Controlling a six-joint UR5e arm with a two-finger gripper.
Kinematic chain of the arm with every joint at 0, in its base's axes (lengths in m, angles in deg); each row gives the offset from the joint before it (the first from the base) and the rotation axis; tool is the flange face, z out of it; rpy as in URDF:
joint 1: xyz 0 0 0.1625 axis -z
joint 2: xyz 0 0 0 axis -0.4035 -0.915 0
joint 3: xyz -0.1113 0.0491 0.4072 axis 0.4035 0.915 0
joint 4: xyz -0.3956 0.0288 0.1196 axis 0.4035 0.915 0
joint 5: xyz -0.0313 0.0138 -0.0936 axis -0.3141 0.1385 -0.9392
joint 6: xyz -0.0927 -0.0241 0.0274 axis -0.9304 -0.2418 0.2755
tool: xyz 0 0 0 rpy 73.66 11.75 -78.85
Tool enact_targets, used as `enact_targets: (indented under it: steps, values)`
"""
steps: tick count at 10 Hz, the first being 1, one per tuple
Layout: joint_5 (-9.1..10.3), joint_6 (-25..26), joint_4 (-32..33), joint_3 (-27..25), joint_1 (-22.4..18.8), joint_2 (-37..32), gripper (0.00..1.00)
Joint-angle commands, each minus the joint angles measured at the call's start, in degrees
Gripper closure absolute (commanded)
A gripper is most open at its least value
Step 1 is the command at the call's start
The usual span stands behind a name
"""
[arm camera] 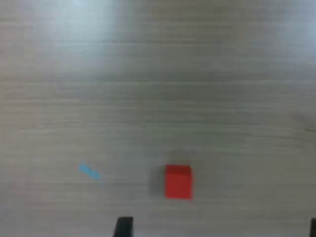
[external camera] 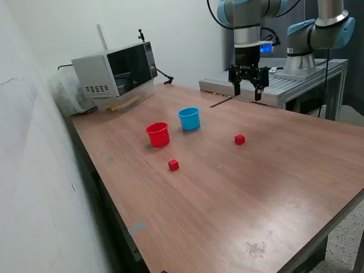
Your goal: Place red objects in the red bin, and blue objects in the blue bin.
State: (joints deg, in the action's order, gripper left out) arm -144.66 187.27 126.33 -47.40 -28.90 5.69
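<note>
The gripper (external camera: 248,85) hung above the far part of the table (external camera: 273,187), near the metal stand (external camera: 273,85) that carried the arm's base, with its two fingers spread apart and nothing between them. In the exterior view a red cup (external camera: 158,135) and a blue cup (external camera: 189,118) stood upright just beside each other near the middle of the table, the red one toward that view's left and a little nearer the camera. One red cube (external camera: 173,165) lay on the wood in front of the red cup, apart from it. A second red cube (external camera: 239,139) lay toward that view's right of the blue cup, well apart from both cups and roughly below and in front of the gripper. No blue cubes showed on the table; whether any lay inside the cups could not be told. A microwave (external camera: 116,71) sat at the far corner on that view's left, by the wall. The wrist view was blurred: it showed wood grain, one red cube (arm camera: 177,181), a small blue mark (arm camera: 89,171) beside it, and a dark fingertip (arm camera: 123,227) at the frame's edge.
</note>
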Motion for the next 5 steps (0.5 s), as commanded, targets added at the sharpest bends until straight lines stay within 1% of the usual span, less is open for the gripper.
enact_targets:
  steps: [1, 3, 5]
  values:
    - [0.05, -1.3, 4.6, -0.9, 2.9, 5.4, 0.0]
    - [0.05, -1.4, 6.6, -1.5, 2.9, 7.6, 0.0]
    - [0.05, -1.4, 7.2, -1.4, 2.7, 8.4, 0.0]
